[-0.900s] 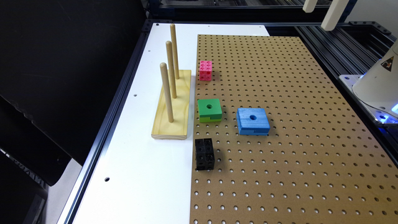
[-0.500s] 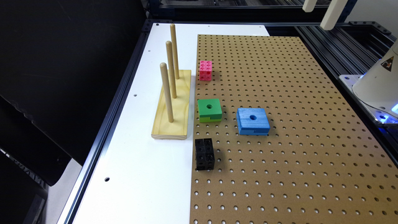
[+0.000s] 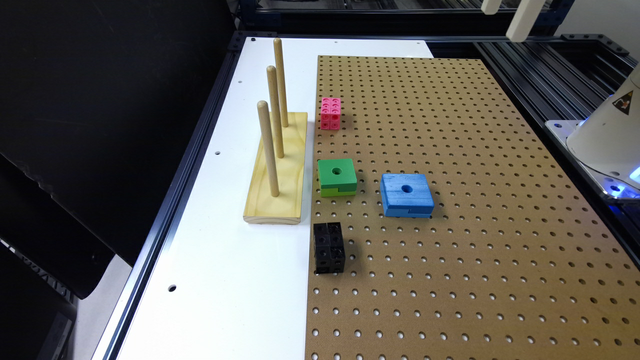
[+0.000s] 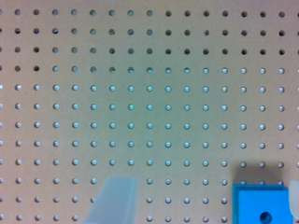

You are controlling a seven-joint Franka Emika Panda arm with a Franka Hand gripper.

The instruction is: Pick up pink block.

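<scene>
Nothing has shifted since the earlier frames; every item keeps its place. One pink block [image 3: 330, 113] stands on the brown pegboard [image 3: 475, 200] near its far edge, just beside the wooden peg stand [image 3: 277, 172], which carries three upright pegs. One green block [image 3: 337, 177], one blue block [image 3: 406, 195] and one black block [image 3: 329, 247] also sit on the pegboard, all apart from each other. One white tabletop [image 3: 220, 280] lies beneath. Claw [image 4: 202, 200]: spread wide, holding nothing, above bare pegboard beside the blue block, well apart from the pink block.
</scene>
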